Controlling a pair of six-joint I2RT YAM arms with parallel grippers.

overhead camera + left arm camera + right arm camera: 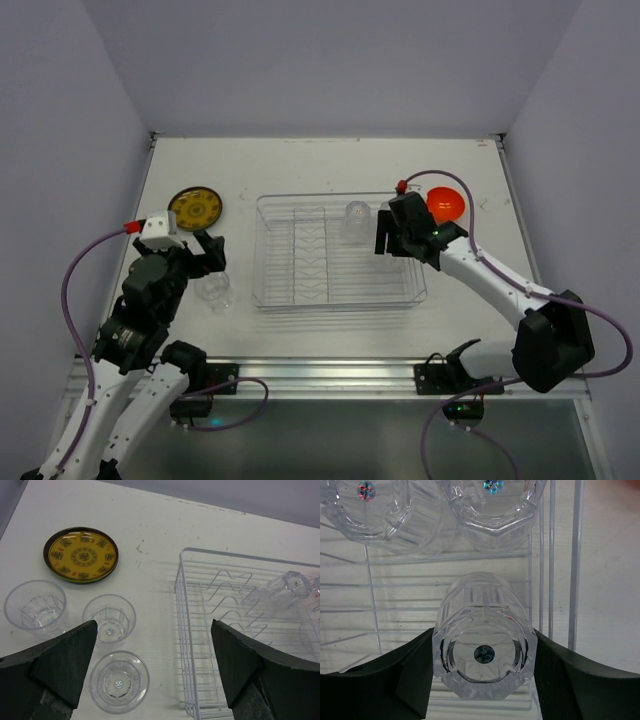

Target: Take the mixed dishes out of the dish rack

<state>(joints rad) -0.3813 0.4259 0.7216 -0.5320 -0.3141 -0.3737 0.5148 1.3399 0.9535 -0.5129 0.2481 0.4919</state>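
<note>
Right gripper (484, 637), at the right end of the dish rack (340, 303), clamps one glass cup (485, 605). Left gripper (152, 627), spread wide and empty, hangs over three table cups (109, 617), frame left.

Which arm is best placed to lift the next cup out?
Right: the right gripper grips a glass cup inside the dish rack; the left gripper hangs open outside it, above the table.

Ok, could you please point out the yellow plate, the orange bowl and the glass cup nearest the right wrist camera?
yellow plate (80, 555), left wrist view, the centre of its patterned face.
orange bowl (447, 203), top external view, its glossy middle.
glass cup (484, 652), right wrist view, the centre of its base.
</note>
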